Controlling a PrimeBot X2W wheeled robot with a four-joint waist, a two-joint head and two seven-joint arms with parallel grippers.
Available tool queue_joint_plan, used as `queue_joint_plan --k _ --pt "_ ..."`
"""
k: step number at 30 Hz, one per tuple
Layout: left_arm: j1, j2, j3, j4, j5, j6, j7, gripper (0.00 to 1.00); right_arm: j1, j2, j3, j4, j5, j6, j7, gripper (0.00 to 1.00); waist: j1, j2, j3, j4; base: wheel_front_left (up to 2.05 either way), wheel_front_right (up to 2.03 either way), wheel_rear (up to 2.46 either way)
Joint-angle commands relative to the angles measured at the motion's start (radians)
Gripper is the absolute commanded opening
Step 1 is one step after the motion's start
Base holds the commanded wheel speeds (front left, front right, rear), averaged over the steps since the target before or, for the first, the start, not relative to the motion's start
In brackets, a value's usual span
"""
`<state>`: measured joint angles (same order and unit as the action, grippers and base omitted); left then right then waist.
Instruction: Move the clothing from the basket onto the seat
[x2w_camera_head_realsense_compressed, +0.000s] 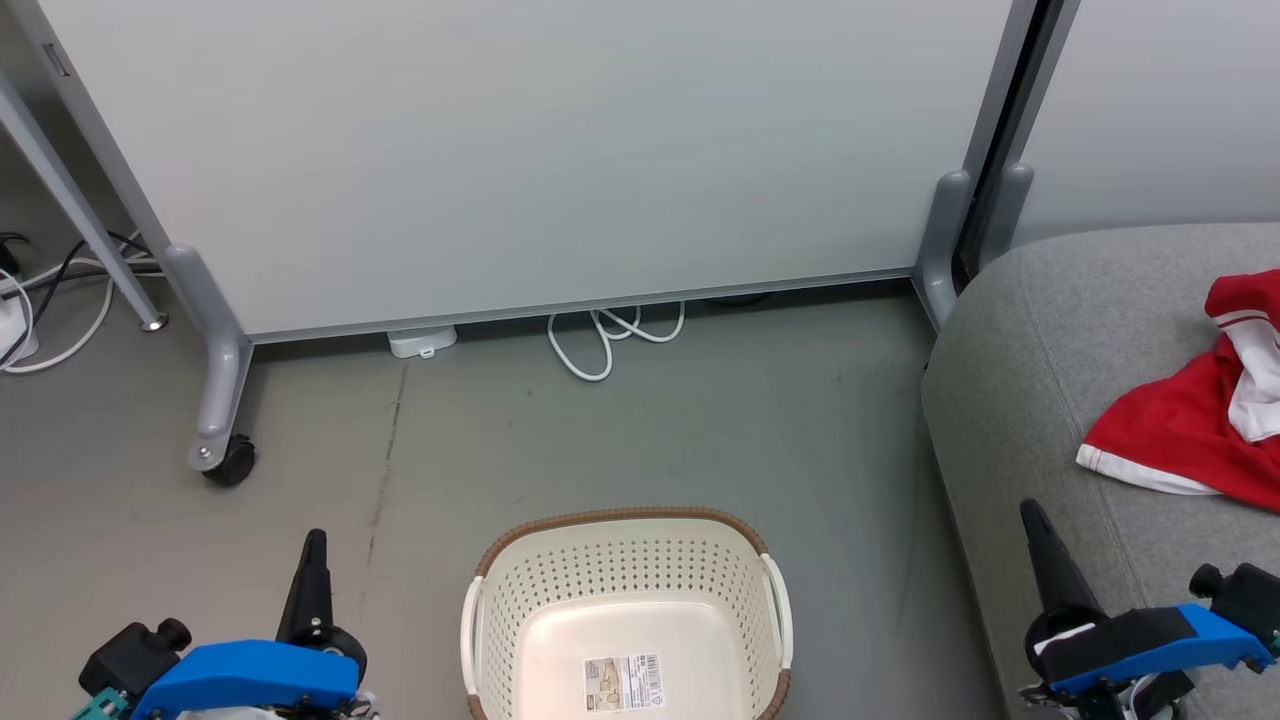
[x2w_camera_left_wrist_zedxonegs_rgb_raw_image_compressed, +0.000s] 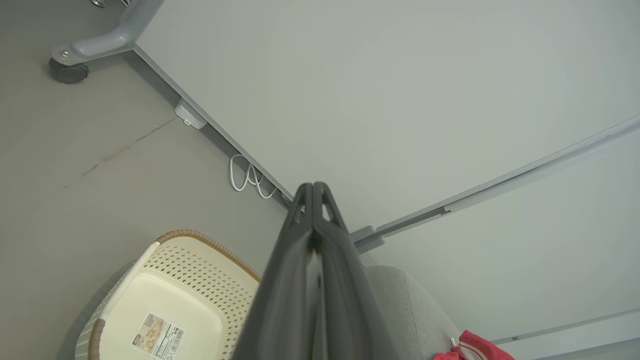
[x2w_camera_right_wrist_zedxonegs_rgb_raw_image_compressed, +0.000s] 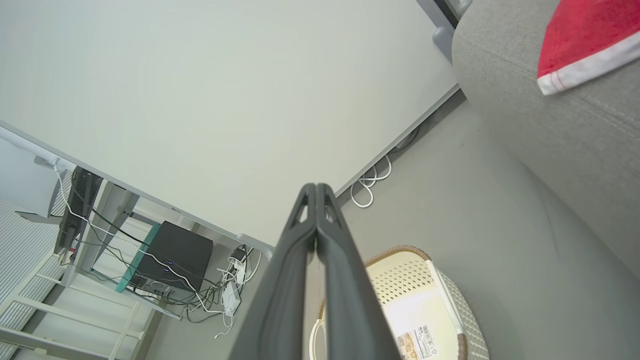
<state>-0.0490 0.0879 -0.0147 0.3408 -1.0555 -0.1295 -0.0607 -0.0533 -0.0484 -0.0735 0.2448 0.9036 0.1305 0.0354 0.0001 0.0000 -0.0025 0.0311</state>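
Note:
The cream perforated basket (x2w_camera_head_realsense_compressed: 620, 590) with a brown rim stands on the floor at the bottom centre, with nothing in it but a paper label (x2w_camera_head_realsense_compressed: 623, 682). Red clothing (x2w_camera_head_realsense_compressed: 1190, 420) with white trim lies on the grey seat (x2w_camera_head_realsense_compressed: 1040, 340) at the right. My left gripper (x2w_camera_head_realsense_compressed: 315, 545) is shut and holds nothing, left of the basket. My right gripper (x2w_camera_head_realsense_compressed: 1030, 515) is shut and holds nothing, over the seat's front edge, below the clothing. In the left wrist view, gripper (x2w_camera_left_wrist_zedxonegs_rgb_raw_image_compressed: 313, 186), basket (x2w_camera_left_wrist_zedxonegs_rgb_raw_image_compressed: 200, 270) and clothing (x2w_camera_left_wrist_zedxonegs_rgb_raw_image_compressed: 480, 347). In the right wrist view, gripper (x2w_camera_right_wrist_zedxonegs_rgb_raw_image_compressed: 316, 186), basket (x2w_camera_right_wrist_zedxonegs_rgb_raw_image_compressed: 400, 275), clothing (x2w_camera_right_wrist_zedxonegs_rgb_raw_image_compressed: 580, 40).
A pale wheeled partition (x2w_camera_head_realsense_compressed: 520, 150) stands behind the basket, with a castor foot (x2w_camera_head_realsense_compressed: 225, 455) at the left. A white cable loop (x2w_camera_head_realsense_compressed: 600, 340) and a small white box (x2w_camera_head_realsense_compressed: 422, 341) lie at its base. More cables (x2w_camera_head_realsense_compressed: 50, 300) lie at the far left. Grey floor surrounds the basket.

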Motion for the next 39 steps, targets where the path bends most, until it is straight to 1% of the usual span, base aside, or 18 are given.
queue_joint_plan --k 1,12,39 --pt "-0.031 0.001 0.011 -0.018 -0.030 -0.001 0.010 0.00 -0.025 -0.002 -0.005 -0.011 0.038 0.000 0.005 0.00 -0.0001 0.0000 0.000 -0.001 0.00 0.00 0.00" --pt "-0.037 -0.007 0.034 -0.034 -0.132 -0.001 0.043 0.00 -0.033 -0.002 -0.012 -0.010 0.168 0.000 0.019 0.00 -0.0001 0.0000 0.001 -0.005 0.00 0.00 0.00" --pt "-0.052 -0.021 0.082 -0.066 -0.335 -0.001 0.107 0.00 -0.048 -0.003 -0.026 -0.006 0.427 0.000 0.049 0.00 -0.0001 0.0000 0.003 -0.016 0.00 0.00 0.00"
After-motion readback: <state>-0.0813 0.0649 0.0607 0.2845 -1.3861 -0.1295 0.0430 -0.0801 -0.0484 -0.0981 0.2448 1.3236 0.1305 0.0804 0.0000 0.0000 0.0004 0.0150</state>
